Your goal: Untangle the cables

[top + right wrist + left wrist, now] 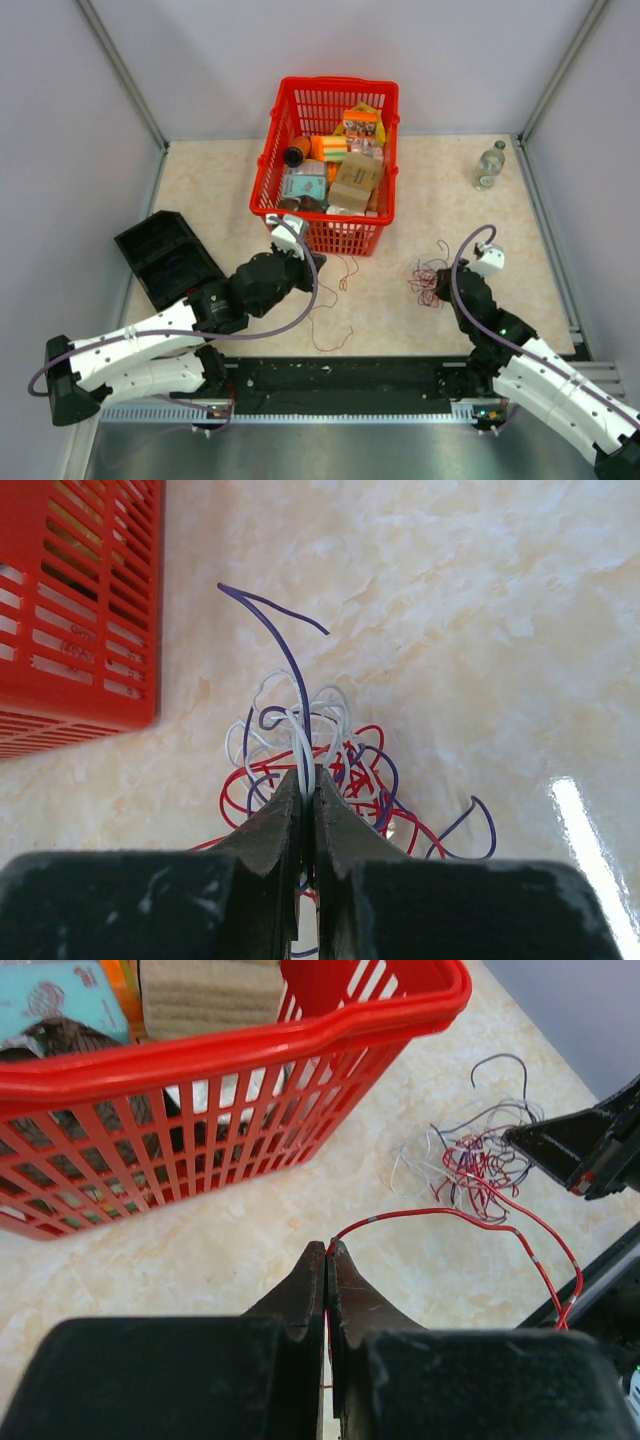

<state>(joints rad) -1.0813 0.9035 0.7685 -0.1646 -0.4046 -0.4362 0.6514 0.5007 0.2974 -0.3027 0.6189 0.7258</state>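
Observation:
The cables form a small loose tangle of red, purple and white wires on the beige table, right of the basket; the tangle also shows in the left wrist view. My right gripper is shut on white and purple strands at the near side of the tangle. One long red wire runs out of the tangle to my left gripper, which is shut on its end near the middle of the basket's front side. In the top view the left gripper sits by the basket and the right gripper at the tangle.
A red plastic basket full of small boxes stands at the back centre. A black tray lies at the left. A clear bottle stands at the back right. More red wire loops on the table in front of the basket.

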